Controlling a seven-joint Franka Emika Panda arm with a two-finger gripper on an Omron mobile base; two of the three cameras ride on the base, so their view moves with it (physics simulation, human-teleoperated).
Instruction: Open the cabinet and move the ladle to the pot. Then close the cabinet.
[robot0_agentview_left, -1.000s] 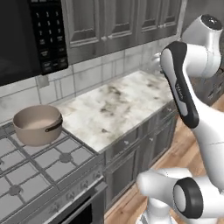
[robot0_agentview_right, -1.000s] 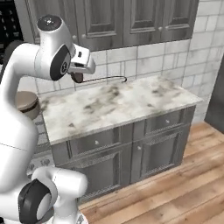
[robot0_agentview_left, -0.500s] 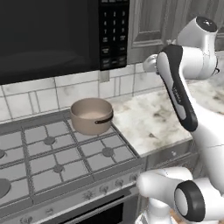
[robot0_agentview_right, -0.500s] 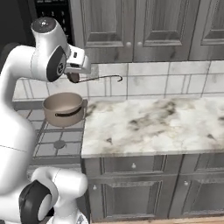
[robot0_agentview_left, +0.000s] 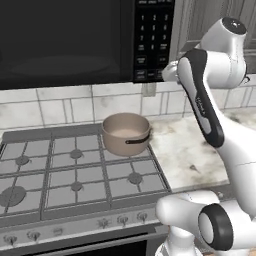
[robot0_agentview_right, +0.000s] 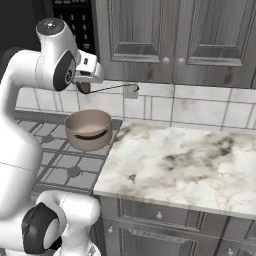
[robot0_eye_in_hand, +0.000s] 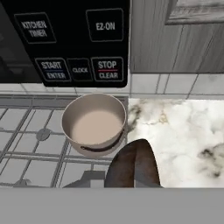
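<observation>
Ladle (robot0_agentview_right: 85, 88) bowl hides the gripper (robot0_agentview_right: 84, 84) fingertips clenched on it above the pot (robot0_agentview_right: 89, 129).

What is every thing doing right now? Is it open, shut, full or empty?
Cabinet: both doors shut.
Pot: upright on the stove, empty.
Ladle: held up in the air by its bowl end, handle sticking out sideways, not in the pot yet.
Gripper: shut on the ladle.
Microwave: door shut.
Stove: no flames showing.
</observation>
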